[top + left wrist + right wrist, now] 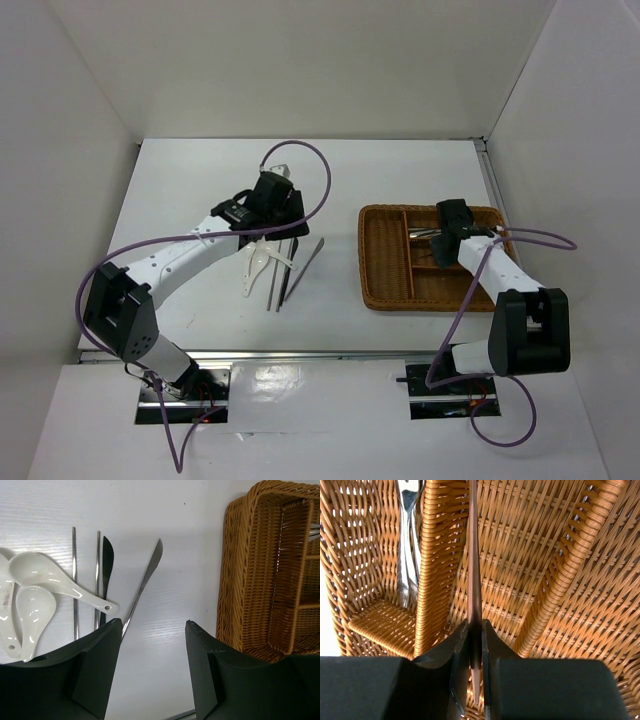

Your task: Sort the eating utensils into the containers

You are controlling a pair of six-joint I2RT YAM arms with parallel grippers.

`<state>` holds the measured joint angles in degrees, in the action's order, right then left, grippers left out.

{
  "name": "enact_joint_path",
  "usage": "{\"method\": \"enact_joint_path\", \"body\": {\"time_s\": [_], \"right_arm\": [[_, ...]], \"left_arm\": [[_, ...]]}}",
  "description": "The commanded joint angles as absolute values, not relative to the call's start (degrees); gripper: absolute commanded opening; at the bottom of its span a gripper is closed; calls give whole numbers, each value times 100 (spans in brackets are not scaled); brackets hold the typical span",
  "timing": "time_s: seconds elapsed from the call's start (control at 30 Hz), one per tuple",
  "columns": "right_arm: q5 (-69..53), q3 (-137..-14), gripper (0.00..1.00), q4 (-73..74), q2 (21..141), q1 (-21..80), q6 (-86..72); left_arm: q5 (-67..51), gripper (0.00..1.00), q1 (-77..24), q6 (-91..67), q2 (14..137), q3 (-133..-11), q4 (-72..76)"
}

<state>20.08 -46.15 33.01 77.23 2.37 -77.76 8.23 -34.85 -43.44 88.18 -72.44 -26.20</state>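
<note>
Risk w/ my right tool (475, 645): it's clamped on reddish-brown stick (474, 555) over wicker tray (385, 300), right by a divider (432, 580); let go off-line & it rides the wall; left tool (154, 625) open above bench (165, 520), spoons (45, 575) beside it; could nudge them.

Your black right gripper (475, 626) has a reddish-brown stick (474, 555); under it the tray (530, 545) is honey-brown weave. Ahead-left of your left gripper (154, 622): glossy white spoons (35, 607), white counter (170, 510).
</note>
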Motion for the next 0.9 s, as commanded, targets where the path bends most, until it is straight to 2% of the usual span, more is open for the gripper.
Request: {"method": "enact_joint_path", "body": {"time_s": [0.0,0.1,0.13,0.17,0.23,0.37,0.53,0.67,0.7,0.73,0.87], "right_arm": [[2241,-4755,8,3217,7725,220,-8051],[2189,-4895,26,3217,7866,220,-7998],[2128,-4896,37,3278,7866,220,-7876],[2127,-4974,43,3278,7918,220,-7823],[1969,-5123,50,3278,7919,220,-7552],[1811,-5343,53,3278,7691,220,-7094],[1468,-5405,53,3025,6797,220,-6435],[1073,-4932,55,2155,5829,220,-5688],[898,-4809,60,1971,5671,220,-5391],[844,-4712,62,1821,5451,220,-5283],[791,-4754,63,2003,5510,220,-5142]], "left_arm": [[738,67,-3393,-4219,8596,-7163,-2593],[738,67,-3393,-4167,8596,-7110,-2540],[738,67,-3393,-4166,8596,-7110,-2540],[738,67,-3393,-4166,8596,-7110,-2540],[686,67,-3393,-4044,8596,-7058,-2540],[423,67,-3393,-3701,8648,-6795,-2303],[-166,64,-3393,-3051,8815,-6618,-2004],[-71,60,-3454,-2830,9166,-6679,-2004],[-18,60,-3541,-2760,9228,-6680,-2004],[52,60,-3629,-2699,9350,-6749,-2108],[193,58,-3753,-2698,9492,-6847,-2346]]}}
